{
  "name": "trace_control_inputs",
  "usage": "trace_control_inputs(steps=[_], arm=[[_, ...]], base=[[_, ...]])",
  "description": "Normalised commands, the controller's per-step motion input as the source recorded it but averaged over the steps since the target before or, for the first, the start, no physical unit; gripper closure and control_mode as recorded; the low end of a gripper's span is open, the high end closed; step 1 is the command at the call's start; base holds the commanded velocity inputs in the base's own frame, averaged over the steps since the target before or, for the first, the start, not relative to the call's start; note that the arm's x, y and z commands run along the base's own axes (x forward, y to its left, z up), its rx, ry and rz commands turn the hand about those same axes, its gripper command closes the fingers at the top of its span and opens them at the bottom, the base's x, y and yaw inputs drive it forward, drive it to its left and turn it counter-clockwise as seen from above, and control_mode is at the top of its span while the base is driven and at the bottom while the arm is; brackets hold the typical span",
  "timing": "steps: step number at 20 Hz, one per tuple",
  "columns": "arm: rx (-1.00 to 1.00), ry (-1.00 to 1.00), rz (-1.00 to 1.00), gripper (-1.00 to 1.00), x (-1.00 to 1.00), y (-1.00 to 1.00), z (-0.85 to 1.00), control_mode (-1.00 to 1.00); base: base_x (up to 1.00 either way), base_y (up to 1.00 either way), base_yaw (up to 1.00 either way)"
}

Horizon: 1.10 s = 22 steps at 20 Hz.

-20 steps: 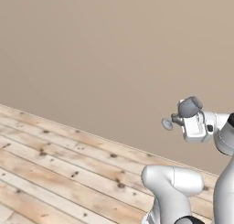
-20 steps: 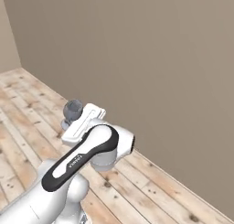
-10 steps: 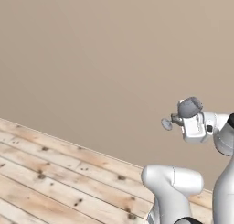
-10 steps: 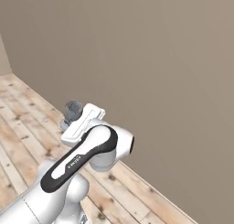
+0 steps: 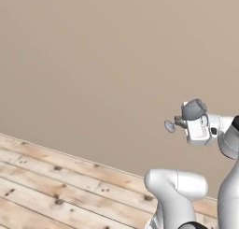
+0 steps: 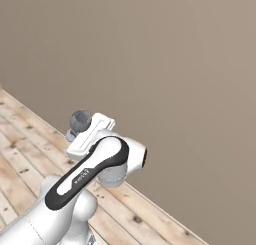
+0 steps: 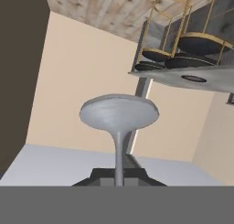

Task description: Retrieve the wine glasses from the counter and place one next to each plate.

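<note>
Item: wine glass (image 5: 186, 115), carried sideways in mid-air, stem pinched in fully closed claw (image 5: 179, 122); plank floor has slid across both base views since earlier, so base is driving, delivery pending.

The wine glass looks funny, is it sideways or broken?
Not broken. The wine glass is lying sideways in the air: the pincer is shut on its thin stem, with the round foot sticking out one way and the bowl the other. It was empty, so nothing spilled.
</note>
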Motion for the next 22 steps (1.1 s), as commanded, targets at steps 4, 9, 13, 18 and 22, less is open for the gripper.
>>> trace_control_inputs(steps=[4,9,13,18,22], arm=[[0.0,0.0,0.0,1.0,0.0,0.0,0.0,1.0],[0.0,0.0,0.0,1.0,0.0,0.0,0.0,1.0],[0.0,0.0,0.0,1.0,0.0,0.0,0.0,1.0],[0.0,0.0,0.0,1.0,0.0,0.0,0.0,1.0],[0.0,0.0,0.0,1.0,0.0,0.0,0.0,1.0]], base=[[1.0,1.0,-0.15],[0.95,1.0,-0.09],[0.68,0.43,0.44],[-0.04,0.0,1.0],[-0.02,0.0,1.0]])
